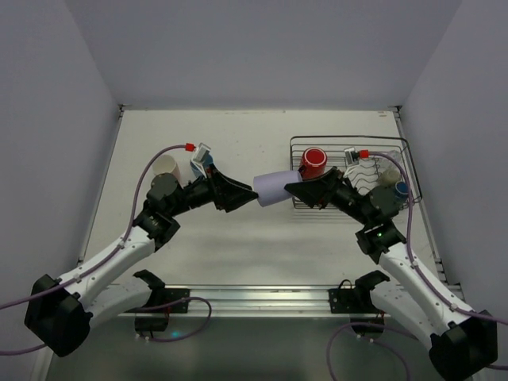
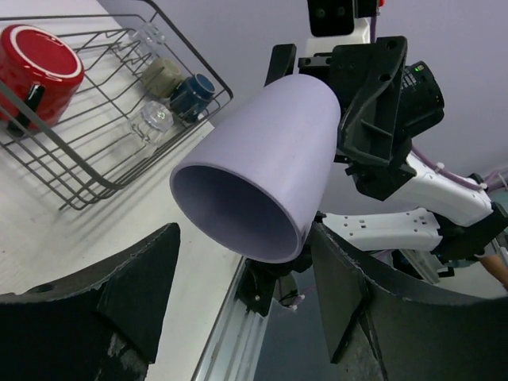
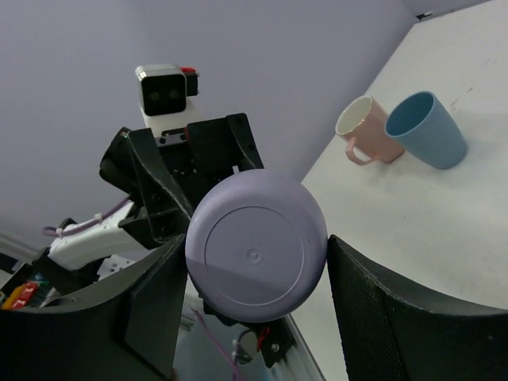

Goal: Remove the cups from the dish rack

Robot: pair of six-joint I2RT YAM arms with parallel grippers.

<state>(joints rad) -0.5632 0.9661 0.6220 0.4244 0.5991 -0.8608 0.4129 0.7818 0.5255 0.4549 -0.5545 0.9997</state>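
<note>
A lavender cup (image 1: 272,189) hangs on its side in mid-air between the two arms. My right gripper (image 1: 290,189) is shut on its base end, which fills the right wrist view (image 3: 255,246). My left gripper (image 1: 252,193) is open, its fingers on either side of the cup's open mouth (image 2: 238,198) without gripping it. The dish rack (image 1: 349,139) holds a red mug (image 1: 314,161), an olive-grey cup (image 2: 163,75), a dark navy cup (image 2: 190,95) and a clear glass (image 2: 152,119). A pink mug (image 3: 363,131) and a light blue cup (image 3: 429,129) stand on the table.
The pink mug (image 1: 167,167) and the light blue cup (image 1: 198,169) sit at the left of the table behind my left arm. The rack stands at the back right, behind my right arm. An aluminium rail (image 1: 254,298) runs along the near edge.
</note>
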